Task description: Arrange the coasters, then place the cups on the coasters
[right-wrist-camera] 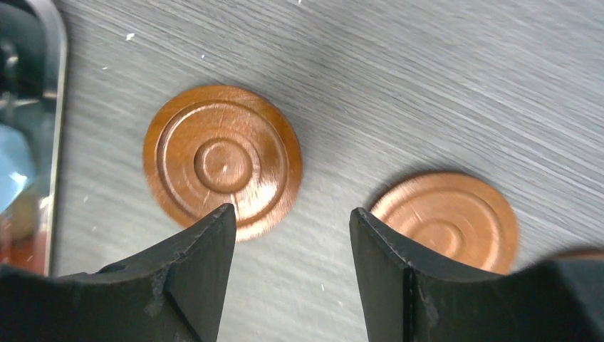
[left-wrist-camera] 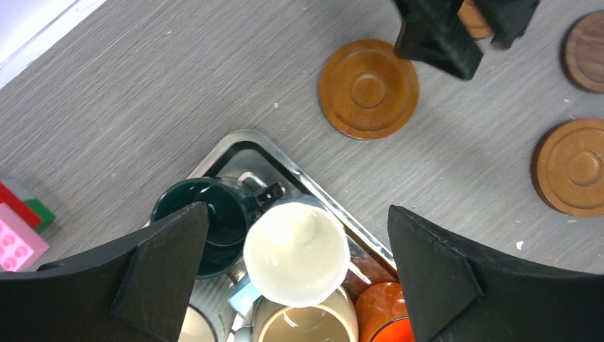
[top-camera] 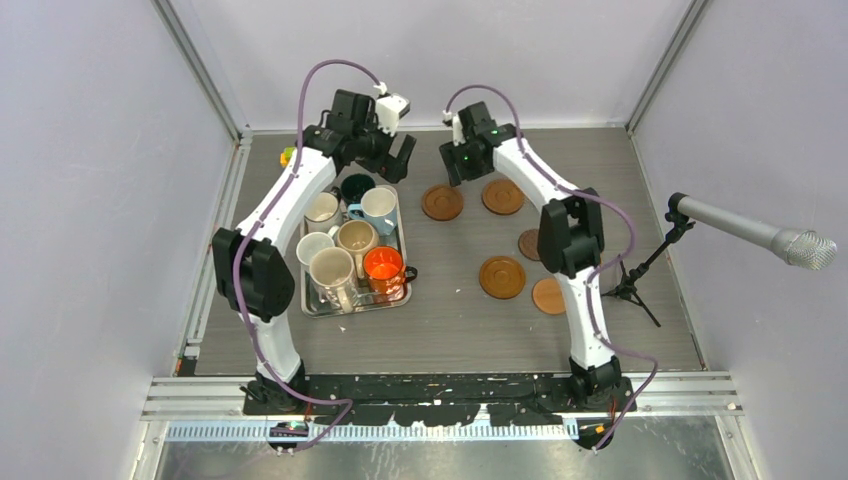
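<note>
The left claw point(left-wrist-camera: 295, 214) hangs wide open and empty over the mugs point(top-camera: 357, 240), which stand crowded in the metal tray point(top-camera: 345, 311). The right claw point(right-wrist-camera: 292, 214) is parted and grips nothing. It is over two coasters point(right-wrist-camera: 222, 161) lying flat on the table point(top-camera: 450, 320), right of the tray.

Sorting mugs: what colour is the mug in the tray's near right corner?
Bright orange mug; top external view.

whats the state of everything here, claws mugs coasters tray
left claw, open, empty, above the mugs
right claw, open, empty, above two coasters
mugs, seven, all upright, crowded in the tray, none on a coaster
tray, full of mugs
coasters, five in view, flat on the table, all bare, one partly hidden
</note>
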Available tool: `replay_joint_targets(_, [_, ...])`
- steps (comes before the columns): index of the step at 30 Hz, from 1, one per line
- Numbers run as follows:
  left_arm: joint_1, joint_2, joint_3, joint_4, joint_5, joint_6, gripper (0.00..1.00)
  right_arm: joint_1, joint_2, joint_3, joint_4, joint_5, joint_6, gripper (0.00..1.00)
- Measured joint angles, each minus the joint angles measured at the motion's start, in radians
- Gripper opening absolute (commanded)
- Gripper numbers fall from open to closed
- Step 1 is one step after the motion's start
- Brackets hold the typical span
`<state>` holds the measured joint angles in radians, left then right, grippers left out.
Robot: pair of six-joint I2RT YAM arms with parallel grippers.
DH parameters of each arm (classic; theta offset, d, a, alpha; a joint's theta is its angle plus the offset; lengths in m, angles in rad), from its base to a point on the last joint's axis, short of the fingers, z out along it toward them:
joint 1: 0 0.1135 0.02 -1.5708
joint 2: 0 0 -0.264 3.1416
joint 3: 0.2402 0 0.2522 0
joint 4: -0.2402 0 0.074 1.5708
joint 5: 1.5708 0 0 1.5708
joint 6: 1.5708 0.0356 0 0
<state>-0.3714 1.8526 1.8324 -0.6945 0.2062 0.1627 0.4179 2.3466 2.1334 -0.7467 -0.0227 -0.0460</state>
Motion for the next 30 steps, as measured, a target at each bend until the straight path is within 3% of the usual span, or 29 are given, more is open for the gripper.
replay_joint_targets(7, [-0.077,0.008,0.000,0.008,0.071,0.029,1.00,-0.108,-0.284,-0.178,-0.063,-0.071,-0.033,0.65])
replay_joint_targets(14, [-0.275,0.074,-0.041,0.080,0.110,0.036,0.96,-0.259,-0.479,-0.449,-0.153,-0.084,-0.097,0.62])
replay_joint_targets(22, [-0.449,0.233,-0.050,0.151,0.090,0.036,0.94,-0.329,-0.514,-0.658,-0.211,-0.068,-0.150,0.59])
replay_joint_targets(30, [-0.507,0.303,-0.061,0.224,0.037,0.028,0.92,-0.332,-0.523,-0.713,-0.184,-0.068,-0.158,0.58])
